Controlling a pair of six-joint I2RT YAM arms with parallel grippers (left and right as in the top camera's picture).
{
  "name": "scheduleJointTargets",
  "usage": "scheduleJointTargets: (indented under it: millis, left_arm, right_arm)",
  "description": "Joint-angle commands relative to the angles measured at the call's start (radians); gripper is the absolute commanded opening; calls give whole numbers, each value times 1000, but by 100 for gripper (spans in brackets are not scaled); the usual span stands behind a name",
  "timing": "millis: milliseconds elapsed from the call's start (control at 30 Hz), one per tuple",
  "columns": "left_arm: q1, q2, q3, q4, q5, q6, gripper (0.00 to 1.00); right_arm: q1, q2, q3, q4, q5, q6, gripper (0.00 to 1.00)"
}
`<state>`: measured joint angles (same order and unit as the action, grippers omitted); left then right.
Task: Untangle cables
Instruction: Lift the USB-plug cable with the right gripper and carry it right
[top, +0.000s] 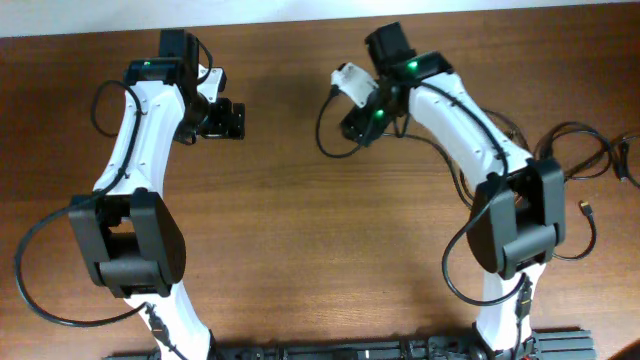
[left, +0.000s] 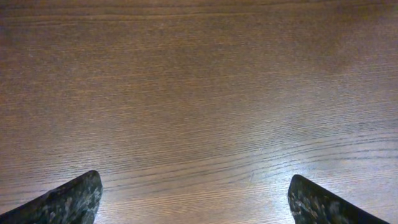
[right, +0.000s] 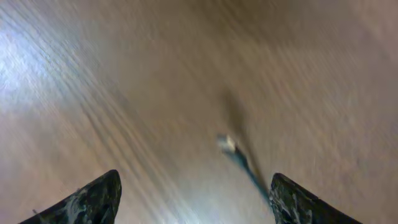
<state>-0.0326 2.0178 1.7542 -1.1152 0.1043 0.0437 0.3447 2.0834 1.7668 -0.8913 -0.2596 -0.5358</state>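
1. At the right edge, your cables (top: 575, 126) lie in loose loops.
2. Your left gripper (left: 194, 176): fingers spread wide, holding nothing.
3. Your right gripper (right: 196, 174): fingers spread wide, with a blurred plug (right: 229, 144) beyond them.

We see two matching arms. The left arm (top: 130, 140) and the right arm (top: 460, 120) each have smooth white links set between bulky black joint housings (top: 130, 245). We spot a small green light (top: 150, 68) glowing near each wrist. Thick black wires (top: 17, 272) loop loosely out beside the big housings. Up close, we find the left fingers (left: 68, 200) and the right fingers (right: 87, 200) dark, mottled with grey speckles, tapering to blunt tips.
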Motion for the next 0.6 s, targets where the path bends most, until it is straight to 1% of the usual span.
scheduleJointTargets:
  millis: [0, 133, 300, 400, 500, 567]
  left_arm:
    - [-4, -32, 10, -2, 11, -6, 96]
    - [-4, -32, 10, -1, 11, -6, 96]
    - [-4, -32, 10, -1, 11, -6, 96]
    - [-4, -32, 10, -1, 11, -6, 96]
    - [-4, -32, 10, -1, 11, -6, 96]
    - [-4, -32, 10, -1, 11, -6, 96]
  right_arm:
    - [11, 55, -11, 34, 18, -35, 75]
    - [9, 108, -11, 59, 28, -33, 75]
    - [6, 164, -11, 62, 101, -33, 75]
    - [6, 182, -12, 58, 153, -32, 73]
    - [-4, 195, -13, 57, 172, -5, 69]
    - [-19, 196, -13, 55, 171, 30, 59]
